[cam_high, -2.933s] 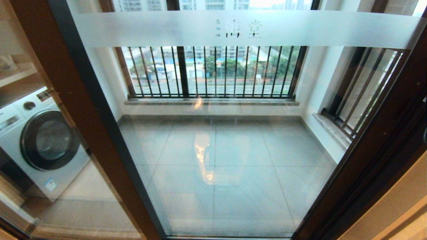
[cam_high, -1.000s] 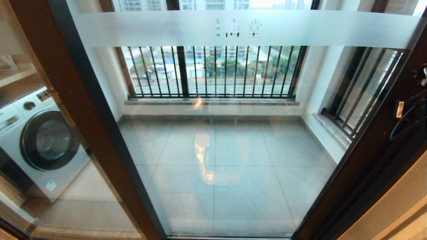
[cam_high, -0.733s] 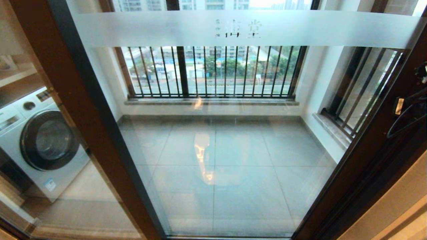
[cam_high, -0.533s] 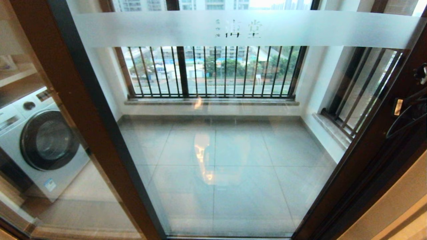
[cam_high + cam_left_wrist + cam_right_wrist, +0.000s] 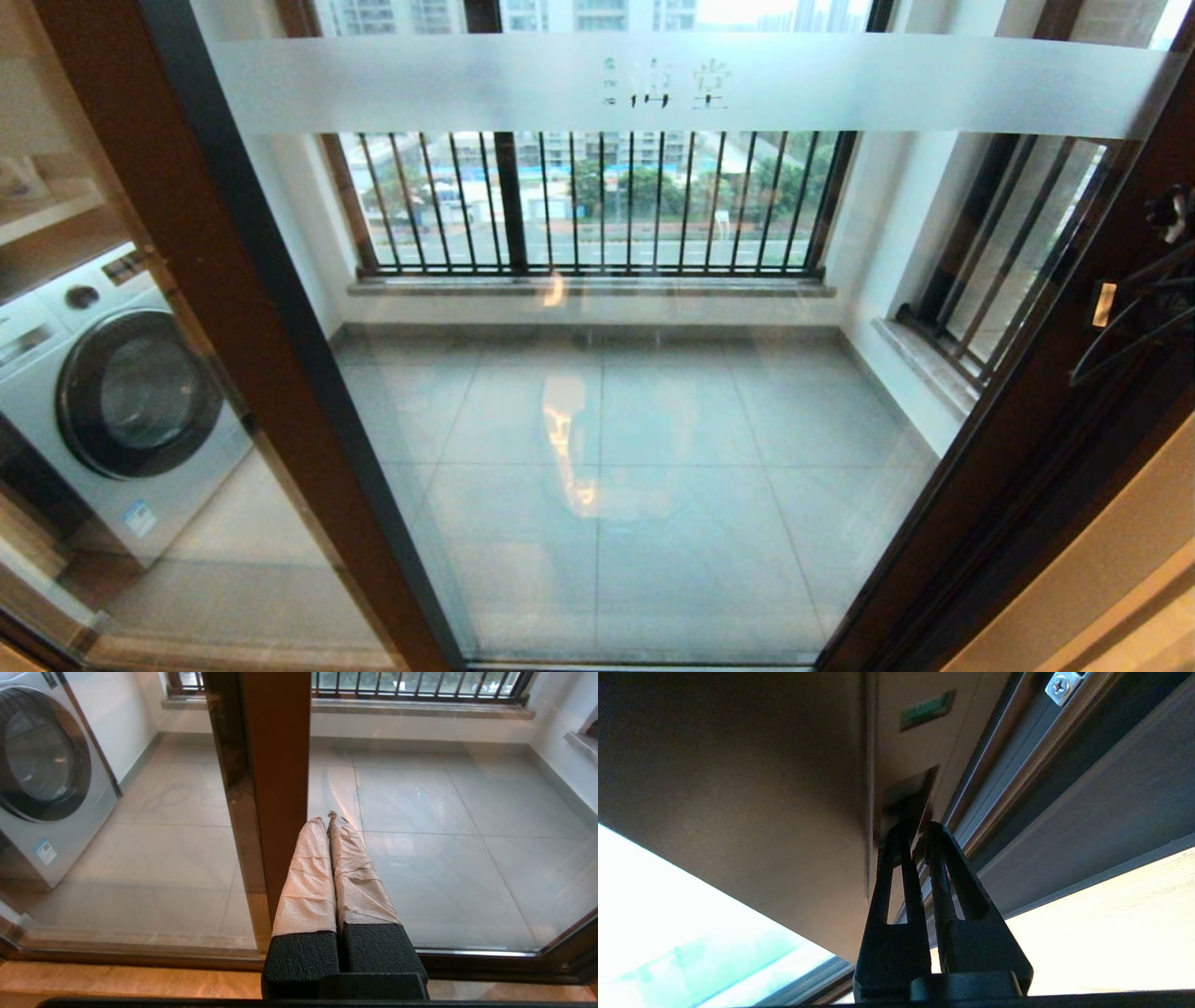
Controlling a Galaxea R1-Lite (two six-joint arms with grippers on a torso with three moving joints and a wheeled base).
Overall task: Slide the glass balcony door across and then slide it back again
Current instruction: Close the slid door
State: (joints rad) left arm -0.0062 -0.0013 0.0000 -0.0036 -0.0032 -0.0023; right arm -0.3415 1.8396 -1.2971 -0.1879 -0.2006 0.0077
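Progress is judged minimal: the glass balcony door point(image 5: 616, 373) is seen spanning the opening. The right gripper point(image 5: 917, 833), fingers pressed together, is set at the handle slot point(image 5: 906, 798) (right stile). The left gripper point(image 5: 329, 819), closed, is held low by the left stile. Both slides are left.

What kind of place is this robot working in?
Most likely a flat high up in an apartment block. The glass balcony door opens onto a tiled balcony with a barred railing, a washing machine stands to one side, and streets lie far below.
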